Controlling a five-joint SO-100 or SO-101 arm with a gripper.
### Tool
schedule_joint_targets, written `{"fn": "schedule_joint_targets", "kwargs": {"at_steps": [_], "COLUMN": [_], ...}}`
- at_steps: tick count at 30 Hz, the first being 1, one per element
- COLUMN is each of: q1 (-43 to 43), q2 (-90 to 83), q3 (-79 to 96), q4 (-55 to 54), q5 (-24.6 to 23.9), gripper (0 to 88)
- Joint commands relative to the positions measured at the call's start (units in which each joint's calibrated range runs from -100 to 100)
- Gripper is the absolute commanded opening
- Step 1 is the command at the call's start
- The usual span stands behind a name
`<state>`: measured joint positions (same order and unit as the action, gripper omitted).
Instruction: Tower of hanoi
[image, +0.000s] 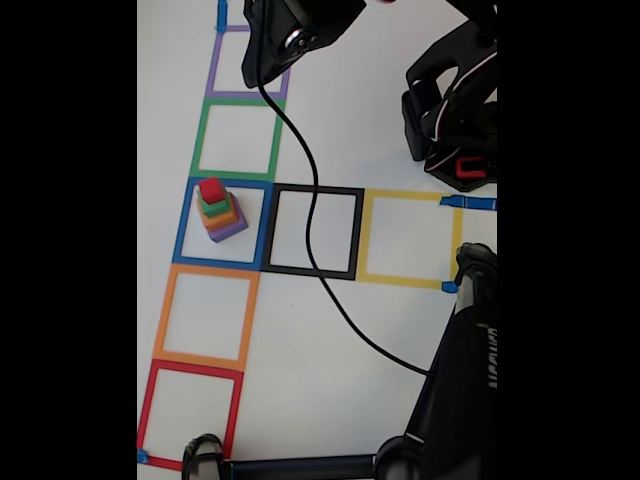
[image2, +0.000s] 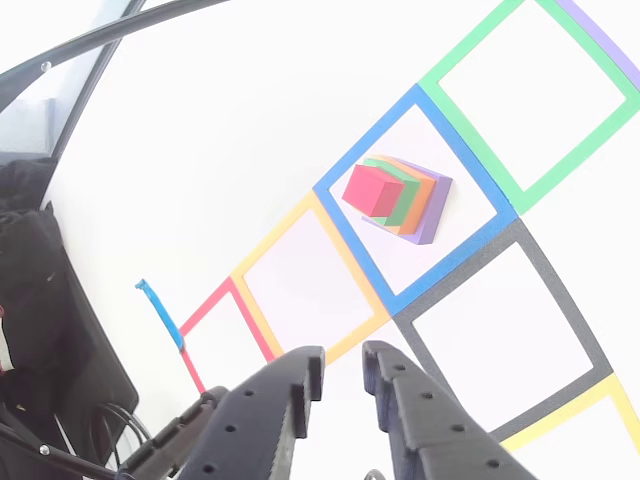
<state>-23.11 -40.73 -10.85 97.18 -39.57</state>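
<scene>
**Stacked tower waits in the blue square**

The block tower (image: 220, 210) stands inside the blue square (image: 184, 222), red block (image2: 372, 190) on top. The gripper (image2: 341, 371) hovers well apart, jaws slightly parted, empty. The blocks look light and rigid; pinch the red one by opposite flat sides

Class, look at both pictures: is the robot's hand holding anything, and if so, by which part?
Nothing is held. The hand hangs above the table with an empty gap between its fingers, apart from the stack of blocks in the blue square.
</scene>
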Motion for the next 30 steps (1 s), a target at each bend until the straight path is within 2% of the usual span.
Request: {"fn": "schedule_joint_targets", "kwargs": {"at_steps": [1, 3, 6, 11, 17, 22, 30], "q1": [0.7, 1.4, 1.7, 3.6, 7.3, 10.1, 15.5], "q2": [-5.1, -6.1, -9.7, -22.9, -30.6, -39.6, -48.7], "q3": [1.8, 3.4, 7.9, 27.5, 43.4, 59.2, 74.1], "q4": [-1.0, -1.1, -1.6, -10.9, -17.7, -27.1, -31.5], "q5": [-1.3, -2.4, -1.6, 4.5, 8.4, 14.1, 17.0], "gripper": [0.1, 0.1, 0.0, 0.0, 0.0, 0.0, 0.0]}}
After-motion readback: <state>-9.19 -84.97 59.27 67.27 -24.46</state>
